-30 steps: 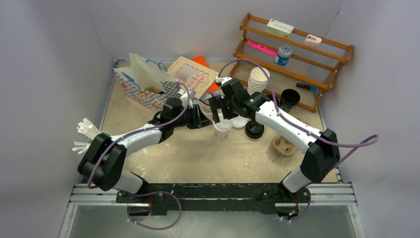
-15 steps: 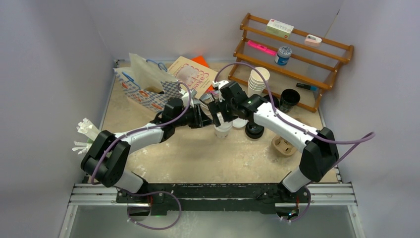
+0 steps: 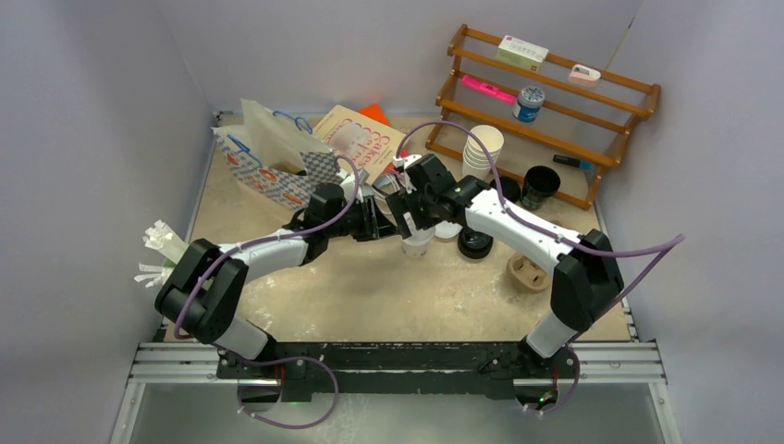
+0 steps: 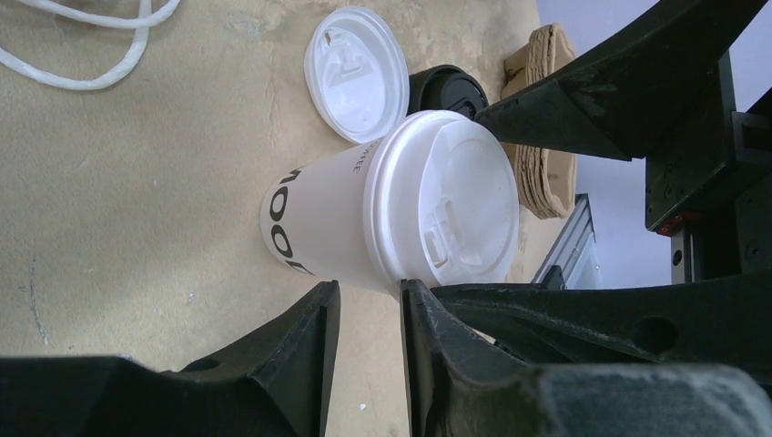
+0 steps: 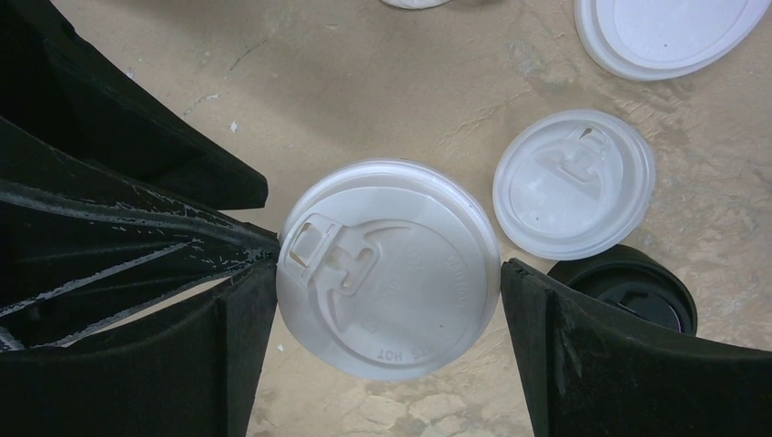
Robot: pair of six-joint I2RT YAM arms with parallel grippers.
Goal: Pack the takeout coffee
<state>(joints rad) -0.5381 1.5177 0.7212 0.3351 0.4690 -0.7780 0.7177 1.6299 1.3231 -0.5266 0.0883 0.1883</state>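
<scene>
Tan tabletop | white-lidded cup upright, closed | right pincer wide astride it | left pincer narrow, empty

Grey walls, beige tabletop; wooden rack

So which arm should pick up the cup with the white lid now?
Right. The right tool straddles the white-lidded cup, with one finger on each side of it. The left tool sits beside the cup with only a narrow gap, so it would probably have to move first.
</scene>
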